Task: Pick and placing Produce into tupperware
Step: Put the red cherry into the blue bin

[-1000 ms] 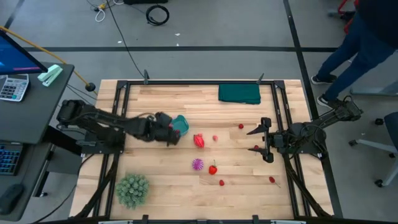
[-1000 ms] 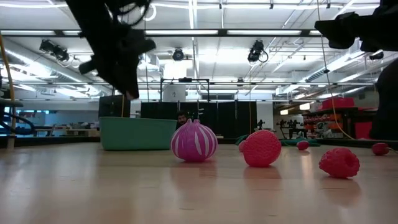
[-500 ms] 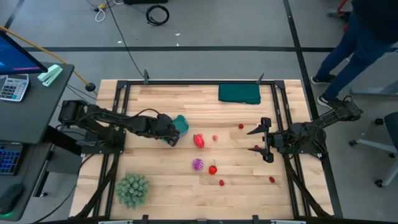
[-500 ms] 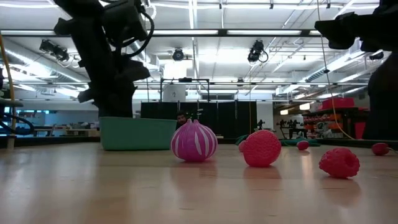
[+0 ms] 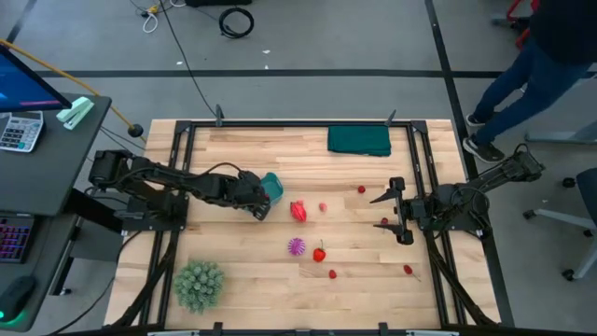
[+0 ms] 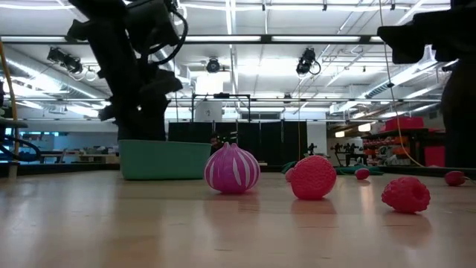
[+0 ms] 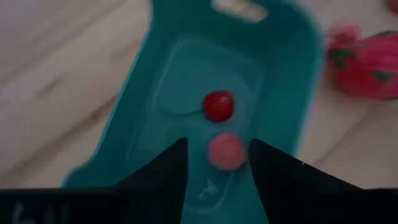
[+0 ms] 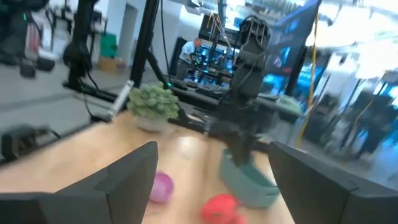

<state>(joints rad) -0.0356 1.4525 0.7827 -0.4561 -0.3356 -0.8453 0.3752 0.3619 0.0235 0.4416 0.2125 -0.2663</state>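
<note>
At the left of the wooden slatted surface [image 5: 242,271], the left gripper [image 5: 258,203] hangs over the near end of the shallow teal plastic tupperware [image 5: 271,186]. Its wrist view shows the two dark fingers [image 7: 168,168] spread apart and holding nothing, with a glossy dark-red ball [image 7: 219,106] and a paler pink ball [image 7: 226,152] lying on the container's floor [image 7: 180,81] between and just beyond them. The drop looks done, so the step in hand is judged to be clearing the container: the gripper should rise straight up before swinging away, since a sideways drag could catch the low rim and slide or tip the light tub.

Just right of the container lies a red-pink dragon fruit toy [image 5: 298,211], probably the nearest next pick. Further right and nearer the front sit the striped magenta-purple onion [image 5: 297,246], a small red fruit with a green top [image 5: 319,253], and tiny red balls [image 5: 332,274] scattered well apart.

At the right edge, the right gripper [image 5: 390,212] waits, fingers wide apart and empty.
</note>
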